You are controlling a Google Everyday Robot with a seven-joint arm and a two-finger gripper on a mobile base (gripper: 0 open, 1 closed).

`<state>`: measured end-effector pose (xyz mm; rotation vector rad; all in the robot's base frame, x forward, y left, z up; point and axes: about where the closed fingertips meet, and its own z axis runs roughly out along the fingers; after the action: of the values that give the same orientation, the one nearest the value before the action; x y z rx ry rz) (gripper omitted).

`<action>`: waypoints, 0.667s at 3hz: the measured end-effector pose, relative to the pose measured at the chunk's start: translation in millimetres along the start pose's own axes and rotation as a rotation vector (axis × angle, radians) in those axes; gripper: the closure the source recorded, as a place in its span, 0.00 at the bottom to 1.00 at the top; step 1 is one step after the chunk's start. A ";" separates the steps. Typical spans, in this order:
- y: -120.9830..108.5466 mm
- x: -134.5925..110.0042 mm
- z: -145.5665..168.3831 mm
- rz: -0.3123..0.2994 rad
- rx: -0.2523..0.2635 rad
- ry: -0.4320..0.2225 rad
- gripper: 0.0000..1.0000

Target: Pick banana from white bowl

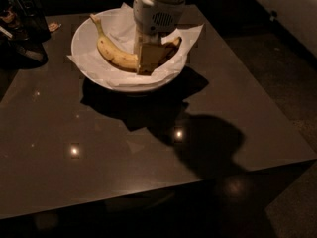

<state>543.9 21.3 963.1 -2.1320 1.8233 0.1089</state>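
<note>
Stem toward the far-left rim, the banana [116, 56] hangs curved over the white bowl [79, 33]. The hand [147, 58] is over its middle; it is clamped. The bowl sits near the far edge of the table [124, 152]; broad tabletop runs to the near edge.

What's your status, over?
Hand raised over wide white paper-lined bowl, at middle of speckled yellow banana. Banana is held up over bowl. Nothing blocking.

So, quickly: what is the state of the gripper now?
Gripper: raised over the wide white bowl, at the speckled yellow banana; closed.
</note>
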 end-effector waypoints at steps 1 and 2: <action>3.5 -1.9 -3.3 -0.005 0.005 -0.001 1.00; 18.1 -8.6 -14.0 -0.022 -0.011 -0.025 1.00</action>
<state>522.6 23.0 975.0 -2.1485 1.7885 0.1398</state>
